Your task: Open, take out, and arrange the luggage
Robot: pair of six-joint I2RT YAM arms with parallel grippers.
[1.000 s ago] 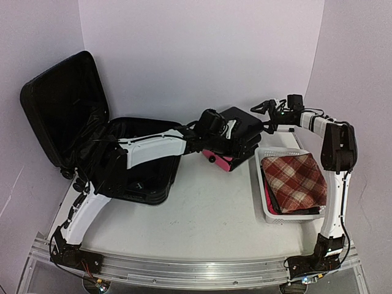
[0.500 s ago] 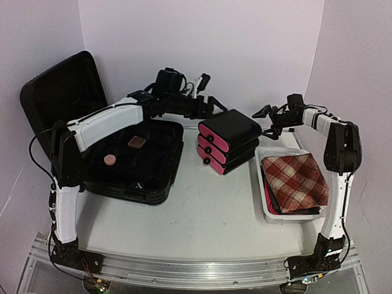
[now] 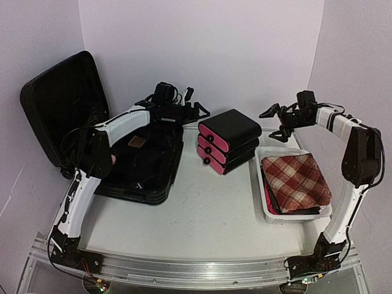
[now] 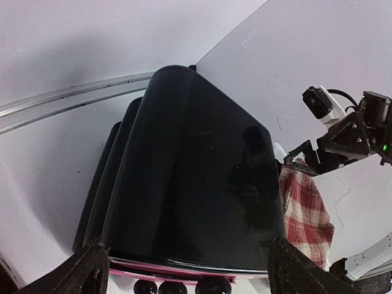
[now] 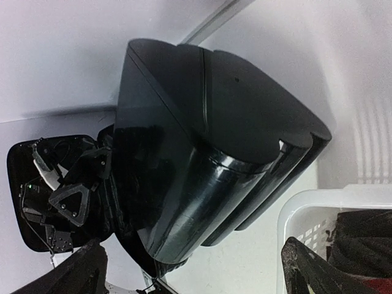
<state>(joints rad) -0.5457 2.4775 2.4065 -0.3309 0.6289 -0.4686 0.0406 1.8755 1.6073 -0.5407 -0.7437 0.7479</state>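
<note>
left fingers [image 3: 199,112] and right fingers [image 3: 269,113] spread, nothing held; luggage [image 3: 58,104] just below-left of left ones, right well apart, probably left's job.

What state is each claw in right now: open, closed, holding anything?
Left claw: open, holding nothing.
Right claw: open, holding nothing.
</note>
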